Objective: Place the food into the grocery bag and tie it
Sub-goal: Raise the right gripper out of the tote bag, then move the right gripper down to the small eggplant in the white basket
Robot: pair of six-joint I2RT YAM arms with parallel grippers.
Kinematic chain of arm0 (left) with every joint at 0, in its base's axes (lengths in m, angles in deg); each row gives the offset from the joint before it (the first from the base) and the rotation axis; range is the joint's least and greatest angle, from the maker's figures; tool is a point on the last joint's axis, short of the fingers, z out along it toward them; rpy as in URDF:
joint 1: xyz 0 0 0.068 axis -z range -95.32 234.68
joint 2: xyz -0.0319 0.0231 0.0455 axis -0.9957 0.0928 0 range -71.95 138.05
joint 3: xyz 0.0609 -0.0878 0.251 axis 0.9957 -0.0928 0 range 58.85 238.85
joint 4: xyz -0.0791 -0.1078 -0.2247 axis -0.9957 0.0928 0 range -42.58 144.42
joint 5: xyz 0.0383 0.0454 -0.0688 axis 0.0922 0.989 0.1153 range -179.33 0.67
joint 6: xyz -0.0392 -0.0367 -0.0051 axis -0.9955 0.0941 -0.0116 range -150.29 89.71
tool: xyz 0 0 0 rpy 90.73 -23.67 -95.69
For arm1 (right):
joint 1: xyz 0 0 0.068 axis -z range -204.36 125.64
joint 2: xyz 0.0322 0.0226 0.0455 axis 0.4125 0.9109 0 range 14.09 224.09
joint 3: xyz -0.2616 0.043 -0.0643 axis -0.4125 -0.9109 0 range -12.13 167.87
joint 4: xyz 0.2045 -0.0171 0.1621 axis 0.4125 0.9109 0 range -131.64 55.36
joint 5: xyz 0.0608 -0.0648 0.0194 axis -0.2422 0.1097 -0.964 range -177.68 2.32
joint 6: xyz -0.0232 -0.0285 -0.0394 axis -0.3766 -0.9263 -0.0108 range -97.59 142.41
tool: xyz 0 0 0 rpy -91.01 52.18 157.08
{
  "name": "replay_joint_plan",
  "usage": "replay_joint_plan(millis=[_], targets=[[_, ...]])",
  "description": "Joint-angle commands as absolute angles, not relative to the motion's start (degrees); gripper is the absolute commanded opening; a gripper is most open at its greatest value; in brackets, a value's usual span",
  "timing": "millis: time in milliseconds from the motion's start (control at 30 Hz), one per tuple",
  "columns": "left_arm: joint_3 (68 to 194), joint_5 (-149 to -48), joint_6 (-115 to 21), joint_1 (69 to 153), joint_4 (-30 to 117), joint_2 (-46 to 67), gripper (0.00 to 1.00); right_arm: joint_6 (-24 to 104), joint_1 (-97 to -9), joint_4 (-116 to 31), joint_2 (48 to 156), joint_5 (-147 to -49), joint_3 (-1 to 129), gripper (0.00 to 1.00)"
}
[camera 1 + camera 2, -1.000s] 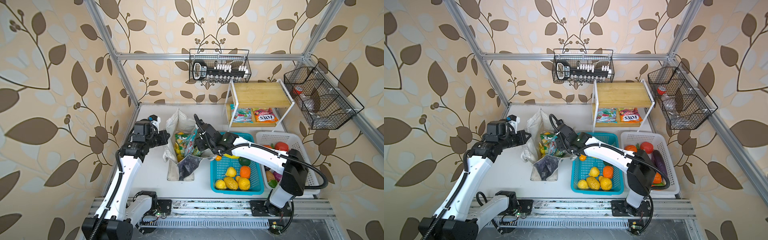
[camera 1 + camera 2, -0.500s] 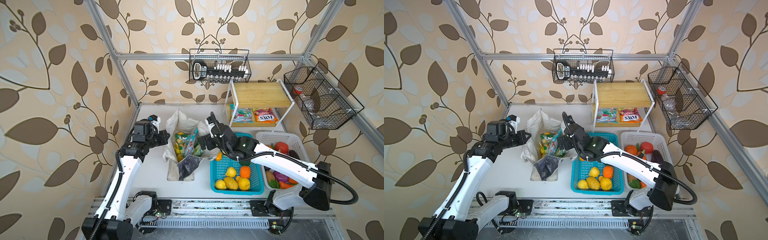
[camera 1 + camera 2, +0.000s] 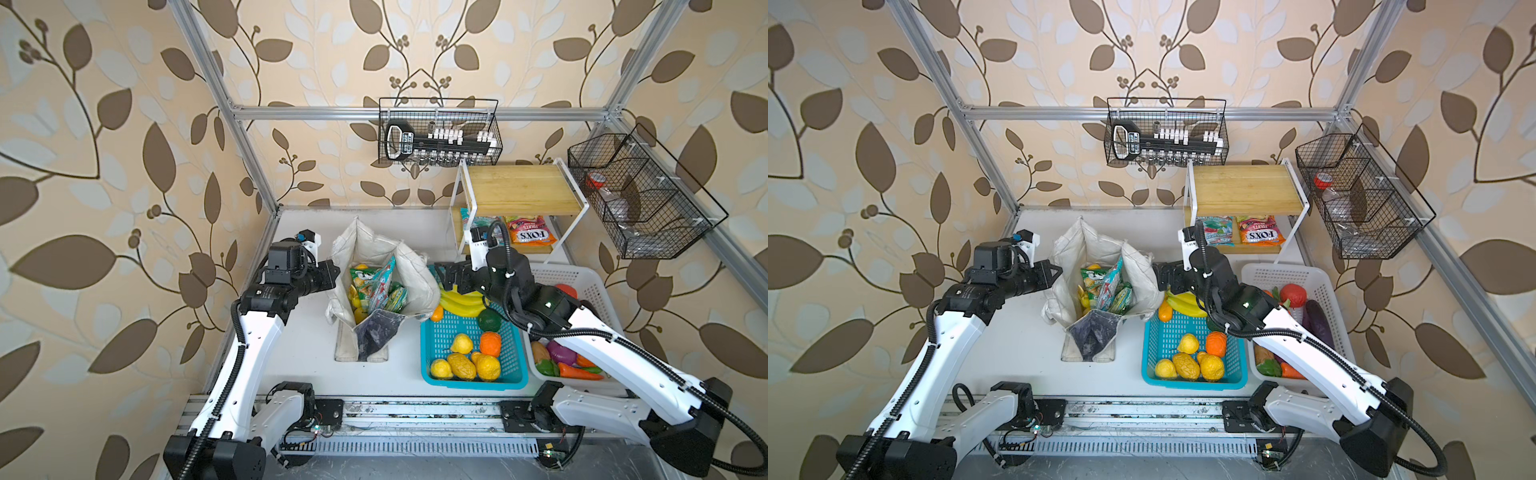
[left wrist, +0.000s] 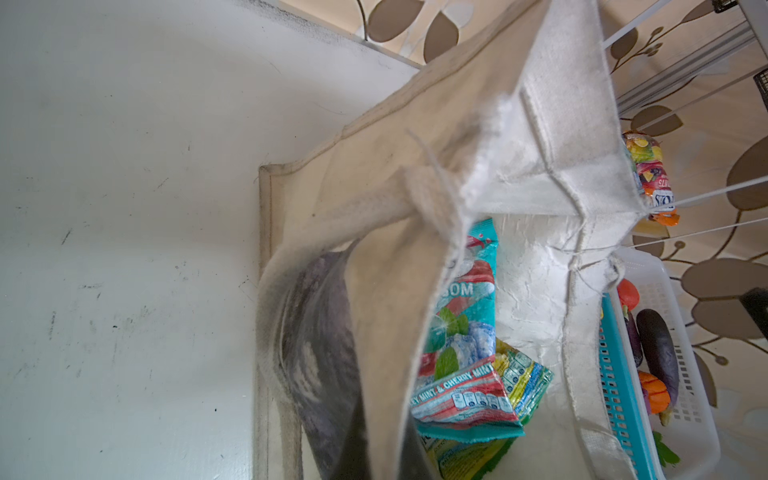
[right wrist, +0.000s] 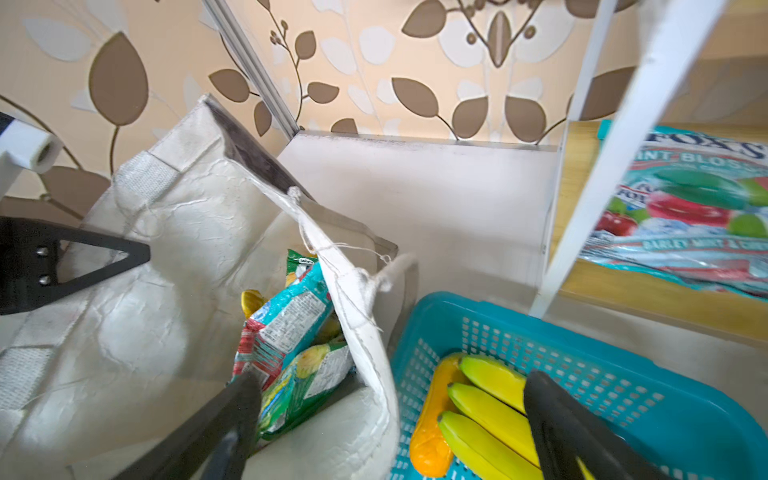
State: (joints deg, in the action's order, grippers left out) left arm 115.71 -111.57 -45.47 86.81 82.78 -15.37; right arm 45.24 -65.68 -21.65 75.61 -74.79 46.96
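The grocery bag (image 3: 374, 249) stands open mid-table. The blue basket (image 3: 473, 384) sits just beside it at 3 o'clock, with the banana bunch (image 3: 461, 303) at the basket's 12 o'clock end; snack packets (image 3: 376, 286) lie inside the bag. Your left gripper (image 3: 330, 274) is clenched on the bag's 9 o'clock rim. Your right gripper (image 5: 390, 395) hangs spread wide and empty, straddling bag rim and bananas. Descend there and one finger likely snags the canvas, dragging the mouth shut or from your left hold.

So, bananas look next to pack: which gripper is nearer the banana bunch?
Right. The right gripper hangs open over the banana bunch; the left gripper, beyond the grocery bag, grips its far wall.
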Motion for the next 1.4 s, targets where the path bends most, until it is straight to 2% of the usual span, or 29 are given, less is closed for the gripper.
replay_joint_plan(millis=[0,67,400,567,667,867,1033,1133,1367], targets=[[116.7,-111.5,-45.0,86.2,81.9,-16.8,0.0,44.0,-64.9,-17.6,71.4,-69.8,45.6,1.0],[116.8,-111.9,-45.1,86.2,81.8,-16.8,0.0,44.9,-64.2,-16.2,69.0,-64.9,44.5,1.0],[116.7,-112.0,-45.1,86.3,81.5,-17.0,0.0,46.1,-47.7,-8.9,61.2,-74.3,39.0,1.0],[116.9,-113.1,-45.3,86.2,81.8,-15.8,0.0,45.5,-40.5,-7.0,56.3,-75.2,35.4,1.0],[116.9,-113.1,-45.3,86.2,81.8,-16.1,0.0,45.0,-36.9,-5.2,54.8,-75.9,34.6,0.94],[116.6,-113.4,-45.5,86.2,81.4,-16.2,0.0,45.1,-31.4,1.3,56.8,-70.8,35.9,0.96],[116.8,-113.9,-45.6,86.2,81.6,-15.2,0.0,45.6,-28.0,0.2,54.2,-70.2,33.4,0.94],[116.4,-113.6,-45.7,86.3,81.3,-15.3,0.0,46.3,-25.0,-1.5,55.2,-73.1,31.1,1.0],[116.7,-112.8,-45.3,86.3,81.6,-16.7,0.0,49.5,-19.2,-3.1,58.3,-77.0,28.5,1.0]])
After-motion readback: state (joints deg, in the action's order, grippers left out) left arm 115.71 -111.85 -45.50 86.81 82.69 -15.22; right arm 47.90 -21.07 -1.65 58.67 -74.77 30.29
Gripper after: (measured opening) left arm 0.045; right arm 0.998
